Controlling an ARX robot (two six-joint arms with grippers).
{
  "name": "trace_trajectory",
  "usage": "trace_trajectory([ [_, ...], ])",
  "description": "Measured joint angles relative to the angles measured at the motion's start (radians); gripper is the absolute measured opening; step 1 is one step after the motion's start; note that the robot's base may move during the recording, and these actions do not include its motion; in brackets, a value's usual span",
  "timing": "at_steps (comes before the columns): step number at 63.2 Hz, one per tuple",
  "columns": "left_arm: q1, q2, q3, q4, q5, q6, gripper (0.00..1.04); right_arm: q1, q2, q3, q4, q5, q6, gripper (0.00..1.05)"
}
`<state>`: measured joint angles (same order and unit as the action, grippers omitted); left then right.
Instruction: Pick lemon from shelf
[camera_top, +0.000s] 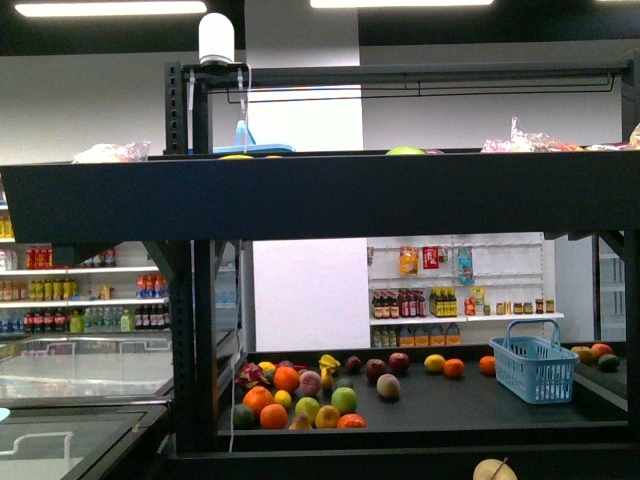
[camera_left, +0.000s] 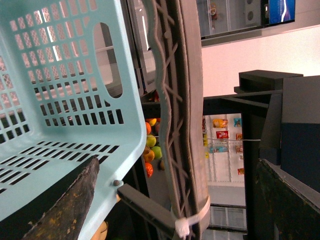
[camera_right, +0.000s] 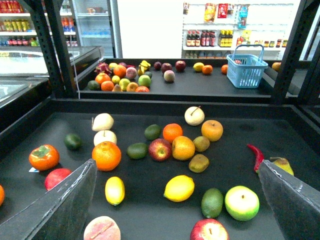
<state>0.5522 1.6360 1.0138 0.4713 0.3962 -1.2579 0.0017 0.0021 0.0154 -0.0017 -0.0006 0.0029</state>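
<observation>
1. the right gripper (camera_right: 176, 165) is released, its two fingers (camera_right: 65, 205) spread wide with nothing between the pads.
2. two lemons lie just ahead of it on the black tier of the shelf (camera_right: 240, 135). the rounder lemon (camera_right: 179, 188) sits about midway between the fingers, and the slimmer lemon (camera_right: 115, 190) is close beside one finger. the two are apart.
3. a little further out lie one green apple (camera_right: 242, 202), one red chilli (camera_right: 255, 156) and one persimmon (camera_right: 44, 156), around a loose cluster of mixed fruit.
4. one red apple (camera_right: 57, 177) is partly hidden behind a finger. one peach (camera_right: 102, 229) and a second red apple (camera_right: 209, 231) are cut off by the frame edge.
5. well beyond, on a further tier, stands one blue basket (camera_right: 244, 70) beside a fruit pile too small to count.
6. the left gripper (camera_left: 177, 161) is also spread. one pale basket (camera_left: 60, 90) lies against one of its fingers, and a grey handle (camera_left: 185, 100) runs between them. i cannot tell whether the handle touches either pad.
</observation>
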Motion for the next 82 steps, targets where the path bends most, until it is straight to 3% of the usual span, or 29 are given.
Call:
trace_trajectory([
  [19, -0.034, 0.151, 0.175, -0.014, -0.047, -0.024, 0.96, 0.000, 0.000, 0.000, 0.000, 0.000, 0.000, 0.97],
  [36, -0.060, 0.208, 0.269, -0.052, -0.090, -0.013, 0.47, 0.000, 0.000, 0.000, 0.000, 0.000, 0.000, 0.97],
  [44, -0.066, 0.210, 0.262, -0.048, -0.076, -0.063, 0.31, 0.000, 0.000, 0.000, 0.000, 0.000, 0.000, 0.97],
  [63, -0.104, 0.090, 0.165, -0.087, -0.031, 0.106, 0.29, 0.000, 0.000, 0.000, 0.000, 0.000, 0.000, 0.97],
  [82, -0.338, -0.121, 0.103, -0.229, 0.111, 0.296, 0.28, 0.000, 0.000, 0.000, 0.000, 0.000, 0.000, 0.97],
])
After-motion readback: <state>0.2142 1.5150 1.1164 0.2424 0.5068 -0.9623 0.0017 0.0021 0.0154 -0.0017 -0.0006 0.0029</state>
